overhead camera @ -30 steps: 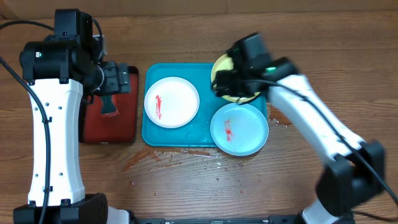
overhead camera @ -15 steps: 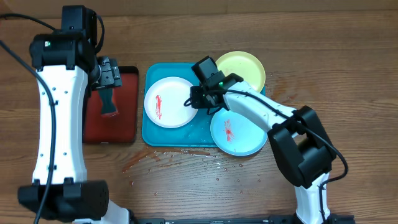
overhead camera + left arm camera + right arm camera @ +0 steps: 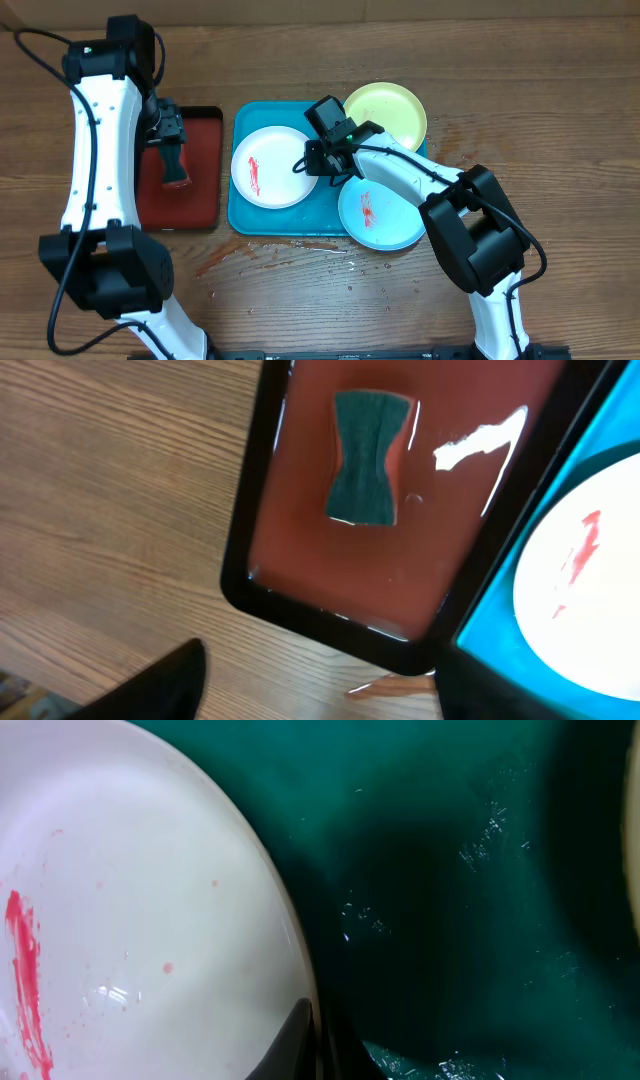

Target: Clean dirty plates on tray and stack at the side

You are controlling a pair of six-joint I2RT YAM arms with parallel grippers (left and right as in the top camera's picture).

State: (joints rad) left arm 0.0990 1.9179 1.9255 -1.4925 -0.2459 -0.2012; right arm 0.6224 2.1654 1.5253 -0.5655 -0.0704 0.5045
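Observation:
A white plate (image 3: pixel 272 166) with a red smear lies on the left half of the turquoise tray (image 3: pixel 240 214). My right gripper (image 3: pixel 316 161) is shut on this plate's right rim; in the right wrist view the fingertips (image 3: pixel 300 1045) pinch the white plate (image 3: pixel 130 930) at its edge. The light blue plate (image 3: pixel 385 208), also smeared red, lies at the tray's near right. Overhanging the tray's far right corner is the yellow-green plate (image 3: pixel 388 112). My left gripper (image 3: pixel 170 138) hangs open over a dark red tray, nothing between its fingers (image 3: pixel 165 682).
The dark red, black-rimmed tray (image 3: pixel 205 200) sits left of the turquoise one and holds a dark green sponge (image 3: pixel 367 457) in shallow water. Water droplets (image 3: pixel 300 255) speckle the wooden table in front of the trays.
My right gripper left the yellow-green plate, moved left and shut on the white plate's rim. The left arm shifted slightly over the dark red tray, its jaws narrowing a little.

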